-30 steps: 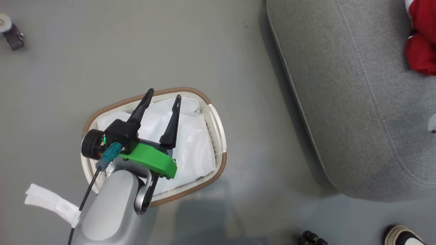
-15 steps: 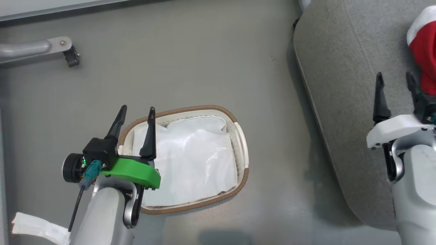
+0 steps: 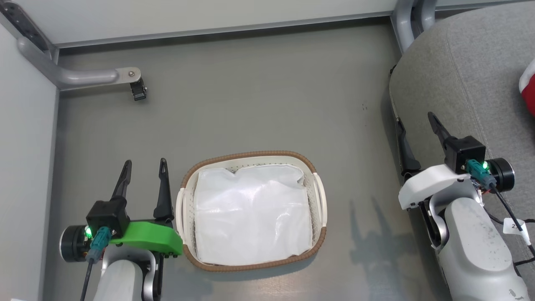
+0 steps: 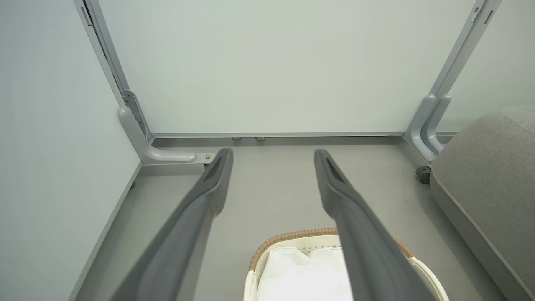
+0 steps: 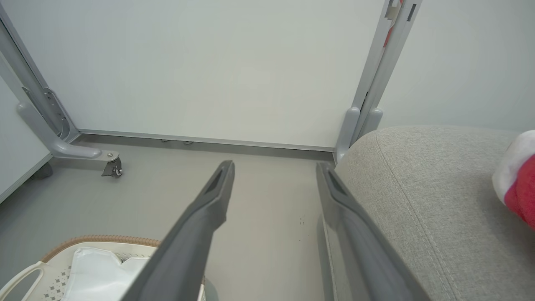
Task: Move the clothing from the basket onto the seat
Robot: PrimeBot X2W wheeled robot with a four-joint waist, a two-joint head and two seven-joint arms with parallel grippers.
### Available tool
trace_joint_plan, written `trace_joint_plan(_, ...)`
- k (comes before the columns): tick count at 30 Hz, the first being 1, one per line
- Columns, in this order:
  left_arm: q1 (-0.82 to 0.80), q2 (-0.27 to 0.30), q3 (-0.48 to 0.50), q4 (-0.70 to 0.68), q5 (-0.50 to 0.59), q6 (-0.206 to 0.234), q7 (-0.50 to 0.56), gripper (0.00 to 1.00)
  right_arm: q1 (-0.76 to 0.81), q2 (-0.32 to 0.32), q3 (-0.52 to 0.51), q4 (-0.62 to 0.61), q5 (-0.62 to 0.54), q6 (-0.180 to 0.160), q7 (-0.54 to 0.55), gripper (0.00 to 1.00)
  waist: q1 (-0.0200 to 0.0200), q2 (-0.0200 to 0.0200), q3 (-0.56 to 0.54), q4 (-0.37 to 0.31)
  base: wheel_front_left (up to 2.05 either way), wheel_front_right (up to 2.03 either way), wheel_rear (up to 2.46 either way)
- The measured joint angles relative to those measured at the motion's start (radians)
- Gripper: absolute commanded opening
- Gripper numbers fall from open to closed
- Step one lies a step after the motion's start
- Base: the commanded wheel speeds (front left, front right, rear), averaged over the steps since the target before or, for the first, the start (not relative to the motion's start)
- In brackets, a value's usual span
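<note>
The white basket (image 3: 322, 196) with a brown woven rim sits on the floor at bottom centre; inside it lies a plain white lining sheet (image 3: 250, 213). Red clothing (image 3: 528, 90) with white trim lies on the grey seat (image 3: 468, 75) at the right edge, also seen in the right wrist view as clothing (image 5: 518, 179) on the seat (image 5: 426, 200). My left gripper (image 3: 144, 165) stands open just left of the basket, holding nothing. At the seat's front edge my right gripper (image 3: 416, 121) is open and empty. The left wrist view shows the basket (image 4: 259, 263) below the open fingers.
A pale wall panel with grey metal posts (image 3: 401, 16) runs along the back. A grey bracket foot with a caster (image 3: 136, 88) stands on the floor at back left. A side panel (image 3: 25, 167) closes the left. Bare grey floor (image 3: 259, 104) lies between basket and wall.
The head camera has shifted, bringing the back wall into view. My left gripper has come away from over the basket to its left side. The right gripper has come into view, now at the seat's edge.
</note>
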Motion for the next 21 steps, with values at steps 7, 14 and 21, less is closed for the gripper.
trace_joint_plan(7, 0.058, -0.001, 0.021, 0.002, -0.035, 0.028, 0.000, 1.00, 0.061, 0.009, 0.021, -0.010, 0.020, 0.000, 0.000, 1.00, 0.0000, 0.0000, -0.051, 0.014, 0.00, 0.00, 0.00)
trace_joint_plan(14, 0.095, -0.001, 0.034, -0.001, -0.044, 0.025, 0.000, 1.00, 0.119, 0.015, 0.039, -0.031, 0.042, 0.000, 0.000, 1.00, -0.0001, 0.0000, -0.099, 0.016, 0.00, 0.00, 0.00)
trace_joint_plan(21, 0.125, -0.001, 0.035, 0.001, -0.057, 0.016, 0.000, 1.00, 0.166, 0.017, 0.054, -0.047, 0.061, 0.000, 0.000, 1.00, 0.0000, 0.0000, -0.141, 0.016, 0.00, 0.00, 0.00)
